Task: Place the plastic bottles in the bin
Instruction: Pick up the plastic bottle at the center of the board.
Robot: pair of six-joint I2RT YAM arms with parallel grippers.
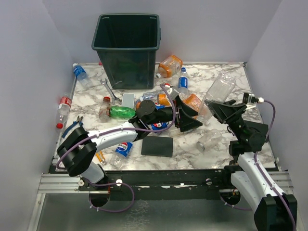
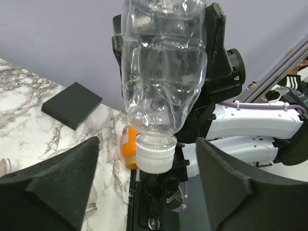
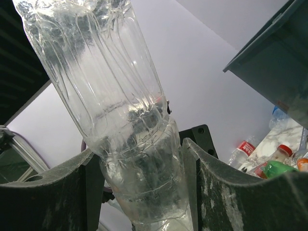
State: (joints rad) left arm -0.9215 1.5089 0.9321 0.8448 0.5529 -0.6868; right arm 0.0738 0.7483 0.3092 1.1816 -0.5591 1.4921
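From above, a clear bottle (image 1: 220,89) is pinched by the right tool (image 1: 214,103) over the bench (image 1: 190,147), right of the bin (image 1: 126,45). Left wrist: the left tool (image 2: 149,163) is seen spread, not touching it. Right wrist: the clear bottle (image 3: 120,110) is clamped.

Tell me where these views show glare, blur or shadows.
Top external view: even, soft light, sharp throughout, no harsh shadow around the dark green square plastic bin. Left wrist view: the clear plastic bottle with a white cap is crisp with white glints; the near gripper fingers are blurred. Right wrist view: that bottle fills the frame, streaked with glare.
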